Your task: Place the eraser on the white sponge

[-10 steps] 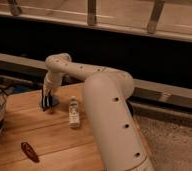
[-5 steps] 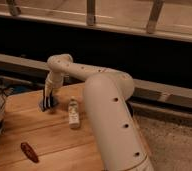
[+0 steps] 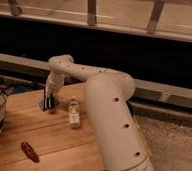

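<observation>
The counter (image 3: pixel 44 134) is a pale wooden board. A small clear bottle (image 3: pixel 74 112) with a light cap sits on it, roughly mid-board. Just left of the bottle and slightly farther back, the blue eraser (image 3: pixel 41 105) lies on the wood, and the gripper (image 3: pixel 50 102) is still above it. Well in front of the bottle and further left, near the counter's front edge, lies a dark red oblong object (image 3: pixel 30 151)

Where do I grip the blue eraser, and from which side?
Probably from straight above, pinching opposite edges: the eraser seems to lie flat on the wooden table, offering only thin sides. The tool hangs right over it, near the table's far left corner.
</observation>
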